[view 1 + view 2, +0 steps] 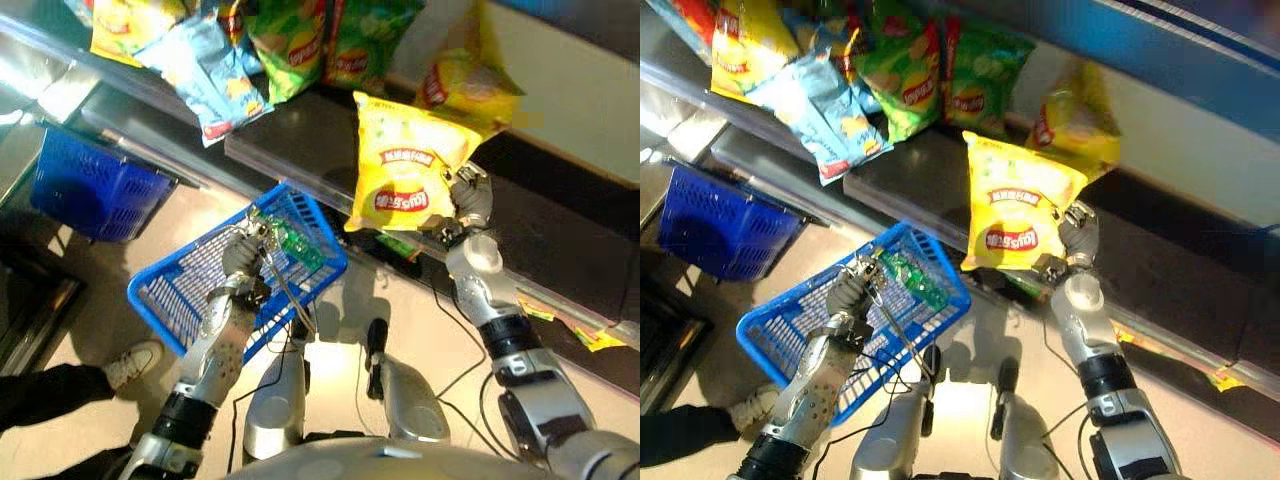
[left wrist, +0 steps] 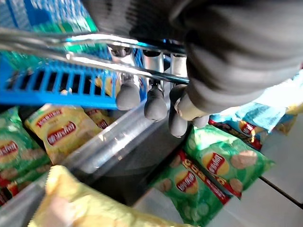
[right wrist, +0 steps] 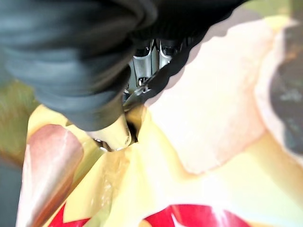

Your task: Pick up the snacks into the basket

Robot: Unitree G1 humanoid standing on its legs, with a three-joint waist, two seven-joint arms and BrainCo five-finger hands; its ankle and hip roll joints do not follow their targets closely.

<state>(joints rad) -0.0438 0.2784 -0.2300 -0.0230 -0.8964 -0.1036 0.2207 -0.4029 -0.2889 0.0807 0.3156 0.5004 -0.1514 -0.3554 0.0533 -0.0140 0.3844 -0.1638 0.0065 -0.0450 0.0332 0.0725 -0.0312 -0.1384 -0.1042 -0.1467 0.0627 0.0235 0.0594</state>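
Left hand [image 1: 243, 258]: your fingers are curled round the thin metal handle of the blue plastic basket [image 1: 175, 300], which hangs beside the shelf
Right hand [image 1: 470, 200]: you pinch the edge of the big yellow crinkly snack bag [image 1: 400, 170]
Snack bag: up in the air, right of the basket, not over it yet
Watch out: the pinch looks small, so the puffy bag may slip and drop on the floor
Look: shiny yellow, a red mark

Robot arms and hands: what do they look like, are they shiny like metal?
Yes. Both arms are silver-grey and shiny, built from rounded segments with dark bands at the joints. The left hand and right hand wear a dark ribbed cover over the back and wrist. The left hand's fingers are silver with dark rounded tips.
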